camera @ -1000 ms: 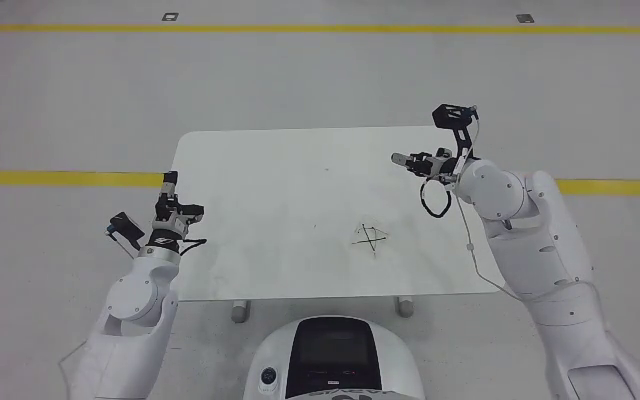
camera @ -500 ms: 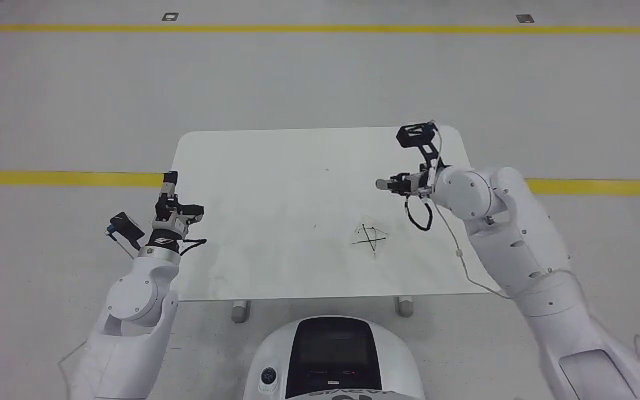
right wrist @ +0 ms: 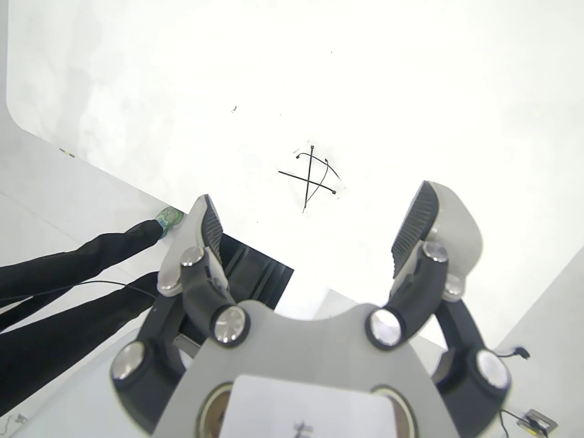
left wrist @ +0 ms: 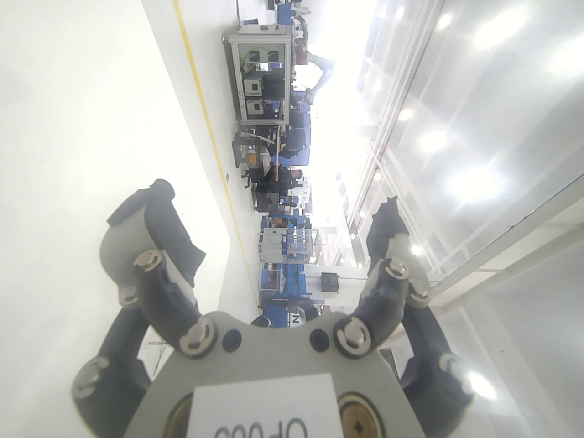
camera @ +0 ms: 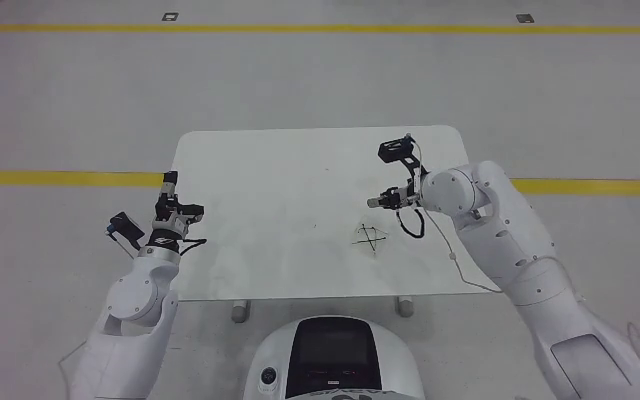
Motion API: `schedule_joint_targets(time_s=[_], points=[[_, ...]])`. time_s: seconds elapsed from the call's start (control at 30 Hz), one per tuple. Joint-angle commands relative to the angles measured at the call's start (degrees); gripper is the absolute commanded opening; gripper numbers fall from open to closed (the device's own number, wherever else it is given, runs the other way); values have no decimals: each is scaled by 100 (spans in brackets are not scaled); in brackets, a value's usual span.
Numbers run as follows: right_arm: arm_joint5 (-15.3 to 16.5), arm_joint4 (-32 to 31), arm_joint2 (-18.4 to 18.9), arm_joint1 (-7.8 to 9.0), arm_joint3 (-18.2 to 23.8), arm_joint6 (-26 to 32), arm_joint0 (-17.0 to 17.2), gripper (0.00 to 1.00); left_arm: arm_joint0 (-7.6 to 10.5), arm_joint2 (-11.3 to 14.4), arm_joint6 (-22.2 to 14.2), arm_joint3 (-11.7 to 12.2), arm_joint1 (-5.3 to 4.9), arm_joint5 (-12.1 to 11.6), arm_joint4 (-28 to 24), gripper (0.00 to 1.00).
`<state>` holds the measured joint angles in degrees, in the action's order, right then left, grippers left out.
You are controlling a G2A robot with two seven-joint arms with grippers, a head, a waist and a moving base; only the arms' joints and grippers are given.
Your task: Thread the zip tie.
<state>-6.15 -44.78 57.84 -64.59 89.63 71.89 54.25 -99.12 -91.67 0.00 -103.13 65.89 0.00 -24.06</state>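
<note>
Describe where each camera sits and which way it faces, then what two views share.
Top view: above the arms, looking down at the table; both arms show, left end effector and right end effector.
Left wrist view: on that wrist, facing the far room; its open end effector shows.
Right wrist view: on that wrist, looking down at crossed zip ties; its open end effector shows.
Shared: top and right wrist views both show the zip ties and table.
</note>
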Motion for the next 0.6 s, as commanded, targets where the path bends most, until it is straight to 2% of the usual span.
schedule_joint_targets(time_s=[0.0, 0.27, 0.33, 0.4, 0.57], points=[[56, 1, -113, -25, -132, 163, -112, 100, 0, 0, 0, 0, 0, 0, 0, 100], [49, 191, -1016, -316, -980, 776, -850, 100, 0, 0, 0, 0, 0, 0, 0, 100], [-41, 427, -1241, -421, -1258, 776, -974, 100, 0, 0, 0, 0, 0, 0, 0, 100], [12, 589, -1427, -499, -1504, 776, -1078, 100, 0, 0, 0, 0, 0, 0, 0, 100], [-6, 577, -1442, -507, -1552, 775, -1105, 100, 0, 0, 0, 0, 0, 0, 0, 100]])
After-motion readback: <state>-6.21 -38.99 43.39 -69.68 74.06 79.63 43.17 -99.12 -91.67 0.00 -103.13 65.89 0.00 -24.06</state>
